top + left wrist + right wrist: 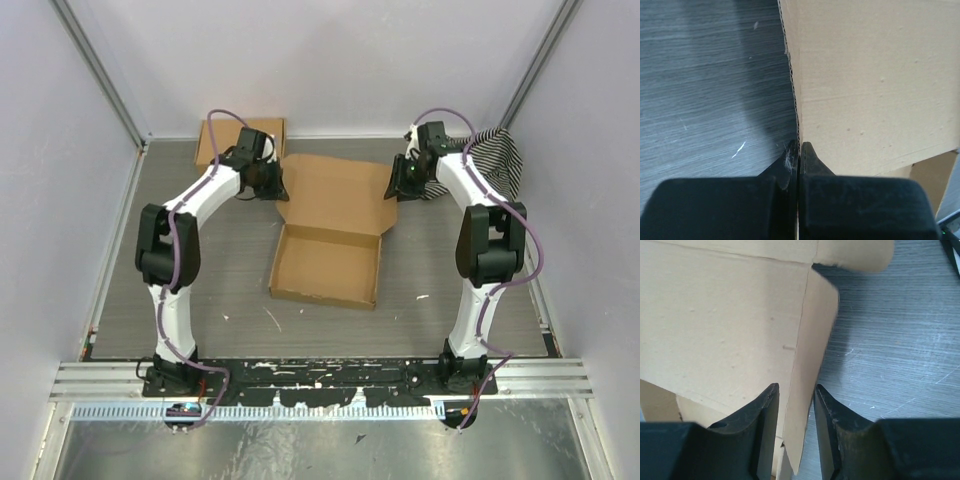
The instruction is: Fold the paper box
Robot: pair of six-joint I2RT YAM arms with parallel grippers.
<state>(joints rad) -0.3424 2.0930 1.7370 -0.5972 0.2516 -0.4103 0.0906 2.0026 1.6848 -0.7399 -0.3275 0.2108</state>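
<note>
Left jaws tight on paper box [330,228], right jaws narrow astride flap [807,365]; cloth [500,160] behind.

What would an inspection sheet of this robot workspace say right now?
Surface: grey table, scuffed, with small white flecks.
Job's things: paper box, tray walls up, lid open behind.
Clutter: smaller box back left; striped cloth back right.
Grippers: left gripper shut on the lid's edge; right gripper open, straddling a side flap.
Cables: purple cables along both arms; no snag seen.
Surroundings: white walls; metal rail at the near edge.
</note>
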